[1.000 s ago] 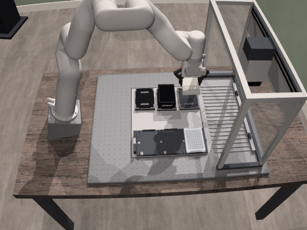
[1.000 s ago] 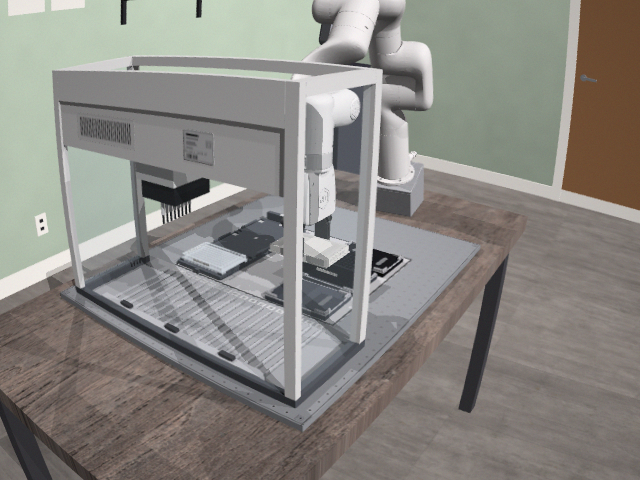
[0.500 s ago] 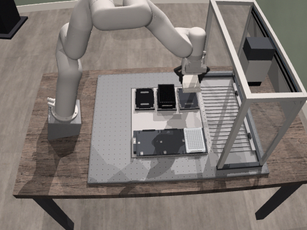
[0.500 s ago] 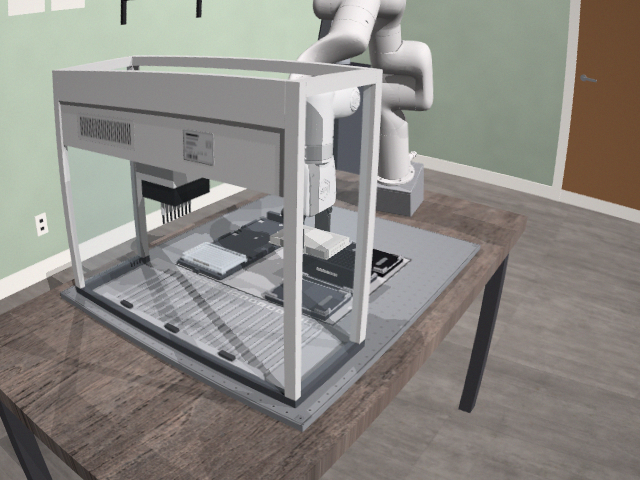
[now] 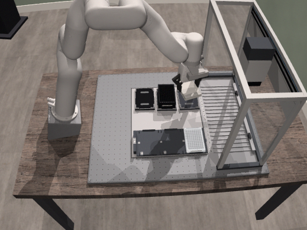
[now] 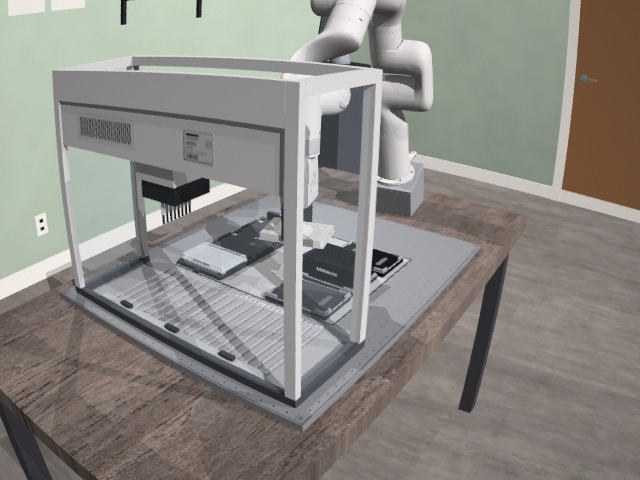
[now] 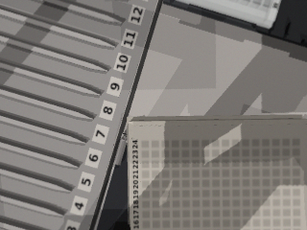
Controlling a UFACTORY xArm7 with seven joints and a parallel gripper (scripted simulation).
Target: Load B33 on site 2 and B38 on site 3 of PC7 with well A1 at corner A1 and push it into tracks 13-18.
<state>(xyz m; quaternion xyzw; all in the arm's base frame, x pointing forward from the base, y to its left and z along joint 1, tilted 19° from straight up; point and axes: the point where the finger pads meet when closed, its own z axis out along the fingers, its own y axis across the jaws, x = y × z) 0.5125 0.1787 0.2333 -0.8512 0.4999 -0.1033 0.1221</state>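
My gripper (image 5: 187, 85) is shut on B33 (image 5: 191, 92), a pale 384-well plate. It holds the plate in the air, above and turned askew to the dark nest S3 (image 5: 188, 104). The plate fills the lower right of the wrist view (image 7: 216, 177) and also shows in the exterior view (image 6: 316, 233). B38 (image 5: 194, 139), a white 96-well plate, lies on the site of carrier PC7 (image 5: 161, 143) nearest the rails. The carrier's other two sites are bare. B83 (image 5: 166, 96), a black deep-well block, sits in nest S2. Nest S1 (image 5: 144, 98) holds nothing.
The loading rails (image 5: 225, 119) lie to the right of the apron, with numbered track labels (image 7: 107, 110) along their edge. The instrument's white frame (image 5: 244, 81) stands over the rails, close to my wrist. A pipetting head (image 6: 174, 193) hangs inside it.
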